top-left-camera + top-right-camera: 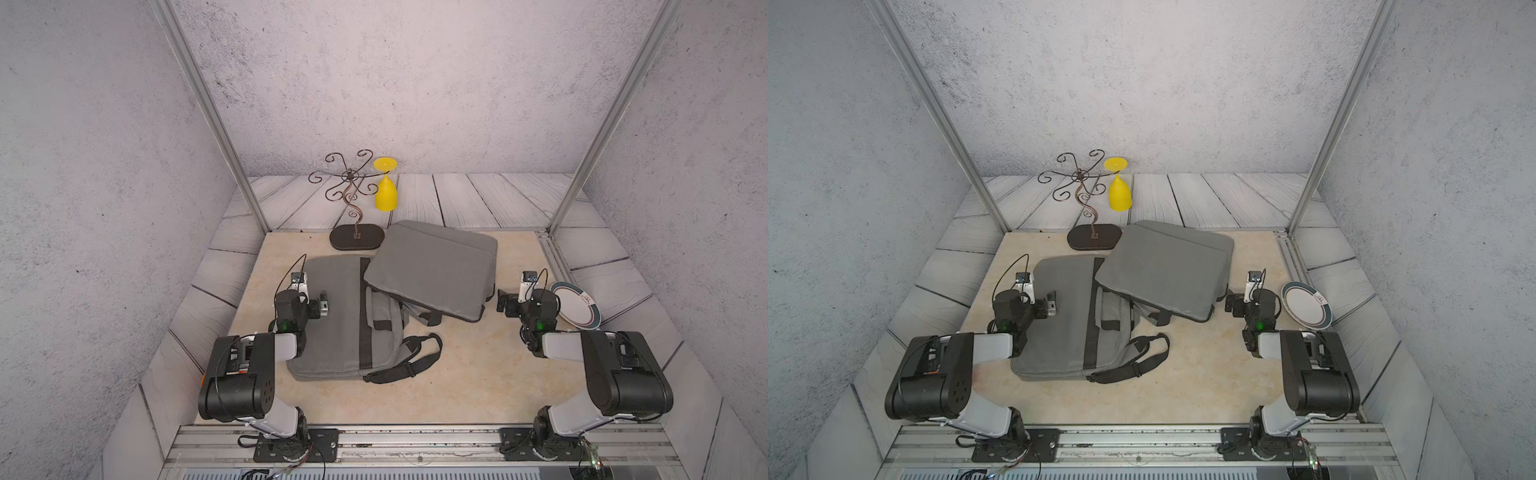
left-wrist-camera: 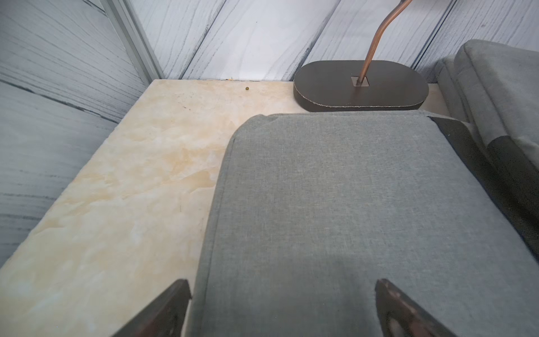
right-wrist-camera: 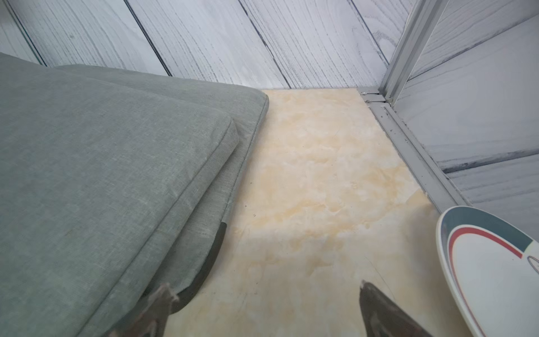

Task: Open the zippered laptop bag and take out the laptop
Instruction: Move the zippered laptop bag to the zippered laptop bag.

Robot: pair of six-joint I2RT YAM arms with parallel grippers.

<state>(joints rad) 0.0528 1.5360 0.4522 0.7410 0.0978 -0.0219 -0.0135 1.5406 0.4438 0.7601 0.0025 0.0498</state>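
Observation:
The grey laptop bag (image 1: 332,328) (image 1: 1059,332) lies flat on the table, with a black band, handles and a shoulder strap (image 1: 409,365). It looks closed, and the laptop is hidden. A second grey padded bag (image 1: 432,270) (image 3: 102,163) rests tilted on its right side. My left gripper (image 1: 323,303) (image 2: 283,287) hovers open just over the laptop bag's left part (image 2: 335,204), with nothing between its fingers. My right gripper (image 1: 503,301) (image 3: 266,287) is open above bare table, beside the padded bag's near right corner and holding nothing.
A wire stand with a dark oval base (image 1: 356,240) (image 2: 360,86) stands behind the bags, and a yellow goblet (image 1: 385,195) hangs upside down from it. A plate (image 1: 575,305) (image 3: 495,277) leans at the right wall, close to my right arm. Frame posts stand at both back corners.

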